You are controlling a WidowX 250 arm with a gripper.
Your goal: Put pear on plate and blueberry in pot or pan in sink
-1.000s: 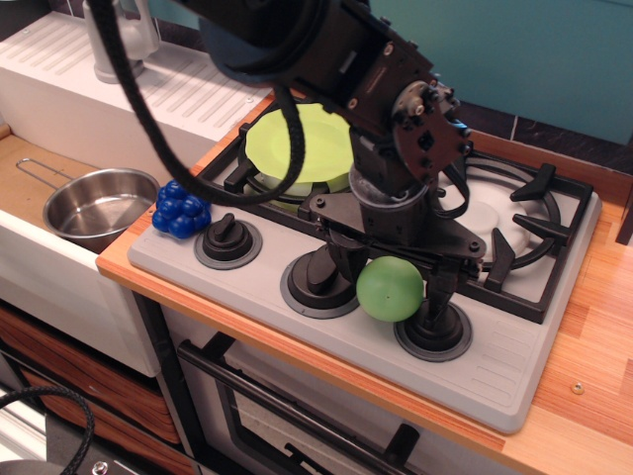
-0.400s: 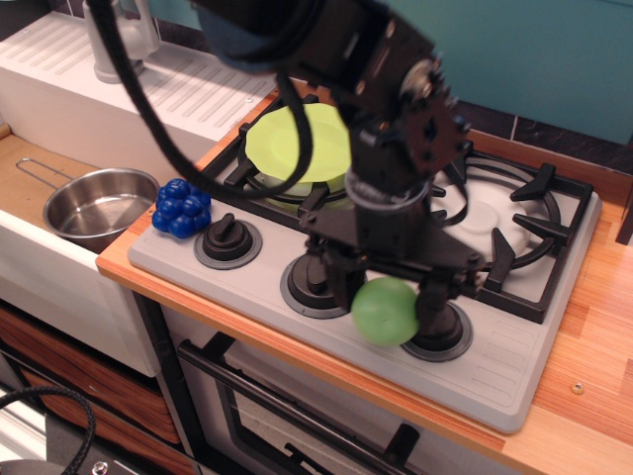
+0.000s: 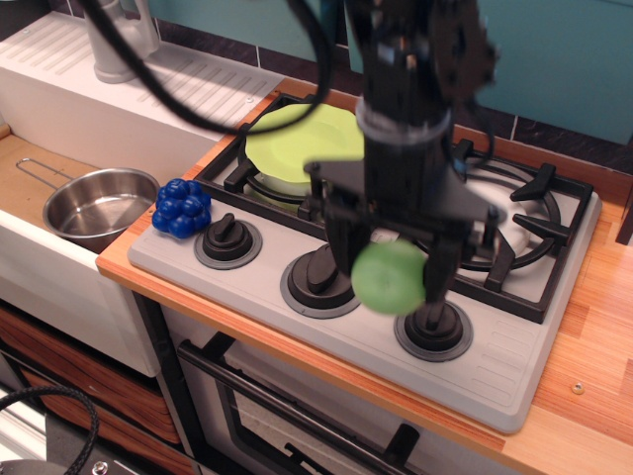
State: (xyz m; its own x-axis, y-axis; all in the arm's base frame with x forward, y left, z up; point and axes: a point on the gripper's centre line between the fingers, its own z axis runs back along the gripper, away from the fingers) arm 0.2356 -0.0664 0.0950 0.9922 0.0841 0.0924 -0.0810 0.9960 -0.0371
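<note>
Lifted pear [image 3: 390, 278] pinched in tool [image 3: 392, 267], above stove knobs [image 3: 320, 274], plate [image 3: 296, 142] behind

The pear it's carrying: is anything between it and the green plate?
Nothing visible blocks the way. The end effector holds the pear above the stove knobs, and the plate lies uncovered on the back-left burner.

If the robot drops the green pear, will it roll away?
Probably, yes. The pear looks round and smooth, so it could roll off the flat front of the stove. Its shiny skin may be slippery, since the hand only pinches it from two sides. It looks like a light, hard toy, so it likely wouldn't squash.
</note>
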